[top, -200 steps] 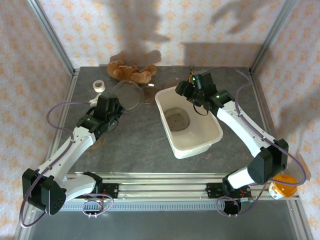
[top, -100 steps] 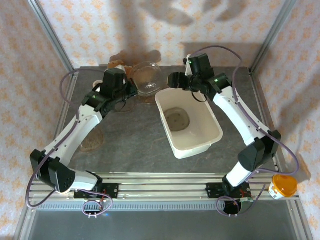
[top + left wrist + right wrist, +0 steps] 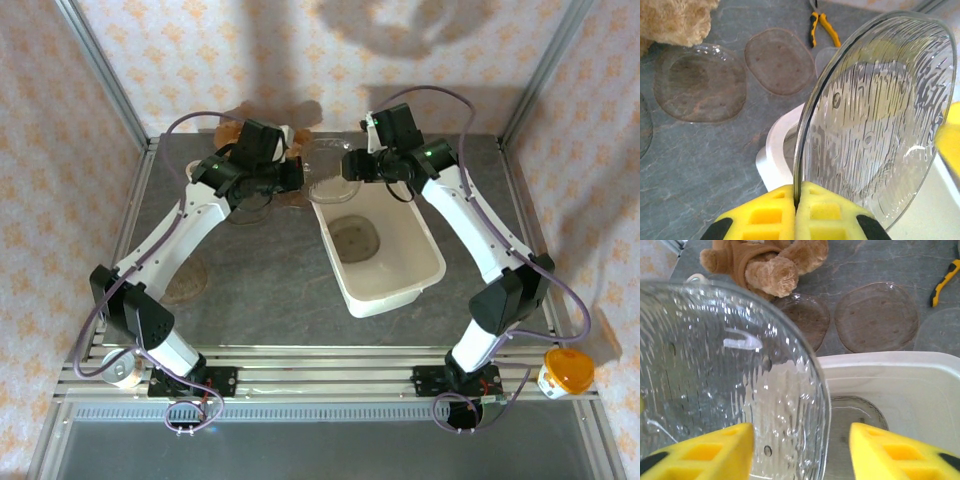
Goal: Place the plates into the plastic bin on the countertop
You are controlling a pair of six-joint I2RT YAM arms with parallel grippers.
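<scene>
Your left hand (image 3: 796, 200) is closed. Its two yellow fingers (image 3: 765, 212) are pressed together on the thin rim of a clear plate (image 3: 875, 115), and the rim goes down into the slit between them. The plate stands on its edge, almost upright, with its ribbed surface turned to the wrist camera. In the top view this hand is above the bench (image 3: 270, 270), near the far left corner of the plastic bin (image 3: 428, 262). The plate hangs between your two hands, about over the rim at that corner.

Your right hand (image 3: 802, 450) is about half open and has hold of nothing. Its two fingers stand apart. The held plate is close in front of the finger on the left of the wrist view, and its curved edge comes down between the two fingers. Whether a finger touches the plate, I cannot tell.

Under the right hand the white bin stands open, and a second plate (image 3: 860, 415) lies flat on its bottom. The bin stands on the dark grey bench, a little to the right of the middle.

Behind the bin, two more plates (image 3: 875, 315) lie flat on the bench side by side, just apart from each other. A brown teddy bear (image 3: 770, 260) lies beyond them, toward the far left. Pliers with yellow handles (image 3: 819, 27) lie on the bench at the far side. Near the left edge of the bench one more plate (image 3: 185, 283) lies flat, well apart from the bin.
</scene>
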